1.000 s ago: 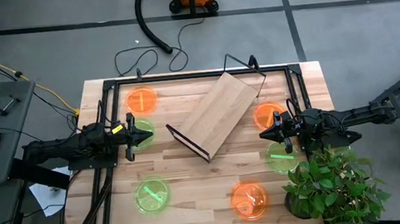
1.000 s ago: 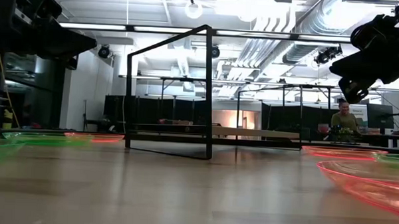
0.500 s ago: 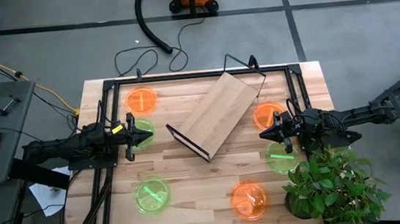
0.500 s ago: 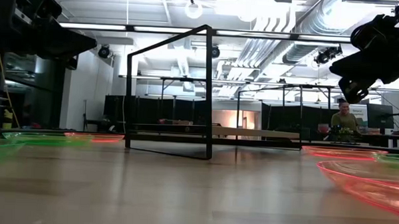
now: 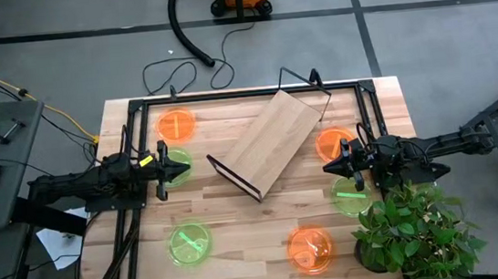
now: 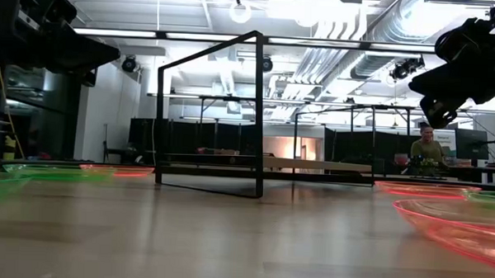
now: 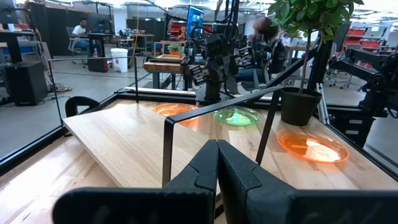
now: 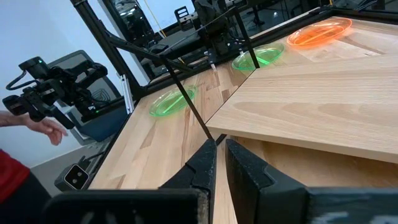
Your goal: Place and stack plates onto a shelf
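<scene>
The shelf, a light-wood board on a black wire frame, stands aslant at the table's middle. Three orange plates and three green plates lie flat on the tabletop around it. My left gripper hangs shut and empty above the left green plate, pointing at the shelf; its shut fingers show in the left wrist view. My right gripper hangs shut and empty right of the shelf, between an orange and a green plate; it also shows in the right wrist view.
A potted plant stands at the table's near right corner. A black rail frame runs along the table's edges. A person's hand shows beyond the table's near side. Bare wood lies in front of the shelf.
</scene>
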